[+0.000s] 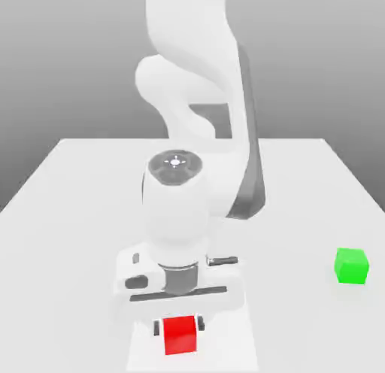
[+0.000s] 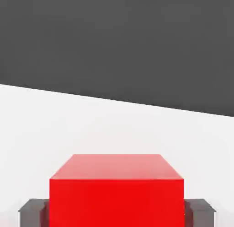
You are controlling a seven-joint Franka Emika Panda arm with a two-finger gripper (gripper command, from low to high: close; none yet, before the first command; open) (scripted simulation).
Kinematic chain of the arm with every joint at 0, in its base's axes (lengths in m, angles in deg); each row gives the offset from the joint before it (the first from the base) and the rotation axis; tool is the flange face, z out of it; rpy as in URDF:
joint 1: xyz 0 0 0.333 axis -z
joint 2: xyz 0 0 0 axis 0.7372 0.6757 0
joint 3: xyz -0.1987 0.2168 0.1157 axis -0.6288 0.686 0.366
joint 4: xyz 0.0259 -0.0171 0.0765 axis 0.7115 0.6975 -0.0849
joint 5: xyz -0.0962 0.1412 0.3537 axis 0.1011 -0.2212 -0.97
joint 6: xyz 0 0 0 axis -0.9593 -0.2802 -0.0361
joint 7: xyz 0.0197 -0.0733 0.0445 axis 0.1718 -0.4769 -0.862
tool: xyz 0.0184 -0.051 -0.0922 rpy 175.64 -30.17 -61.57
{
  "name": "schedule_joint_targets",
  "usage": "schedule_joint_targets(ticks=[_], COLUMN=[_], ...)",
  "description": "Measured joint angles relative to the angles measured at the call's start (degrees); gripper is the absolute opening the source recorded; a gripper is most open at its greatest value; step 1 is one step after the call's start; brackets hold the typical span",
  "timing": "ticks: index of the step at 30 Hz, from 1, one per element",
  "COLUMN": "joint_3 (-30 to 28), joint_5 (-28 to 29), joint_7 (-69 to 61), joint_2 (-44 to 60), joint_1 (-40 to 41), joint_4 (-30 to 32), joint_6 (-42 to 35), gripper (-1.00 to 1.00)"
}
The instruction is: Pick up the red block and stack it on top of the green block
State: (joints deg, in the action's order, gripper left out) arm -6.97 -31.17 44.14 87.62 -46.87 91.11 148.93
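The red block (image 1: pixel 180 335) sits low near the table's front edge in the exterior view, directly under the arm's hand. My gripper (image 1: pixel 179 328) is shut on it, one dark finger pressed against each side. In the hand view the red block (image 2: pixel 116 189) looms large between the two dark fingertips (image 2: pixel 32 213), which touch its flanks. The green block (image 1: pixel 351 265) rests alone on the table at the exterior view's right, well away from the hand.
The white table (image 1: pixel 90 191) spreads around the arm, with its edge showing in the hand view as a line against a dark background. The arm's white body stands over the table's middle.
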Motion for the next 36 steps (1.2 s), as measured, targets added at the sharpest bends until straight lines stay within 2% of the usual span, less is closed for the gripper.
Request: schedule_joint_targets(ticks=[3,9,26,29,32,33,36], joint_3=[0.03,0.04,17.42,16.85,14.31,13.52,13.52], joint_5=[0.09,1.28,1.07,3.36,7.09,8.29,8.29], joint_7=[0.06,2.13,44.09,49.19,52.32,53.22,53.22], joint_2=[-0.16,-10.57,-19.86,-17.27,-11.63,-9.76,-9.76], joint_1=[0.04,-1.01,-32.66,-38.5,-36.99,-37.46,-37.46], joint_4=[0.03,1.7,6.0,6.16,5.93,5.85,5.85], joint_6=[-0.14,-8.87,-13.68,-11.01,-5.79,-4.07,-4.07], gripper=[-1.0,-1.0,-1.0,-1.0,-1.0,1.0,1.0])
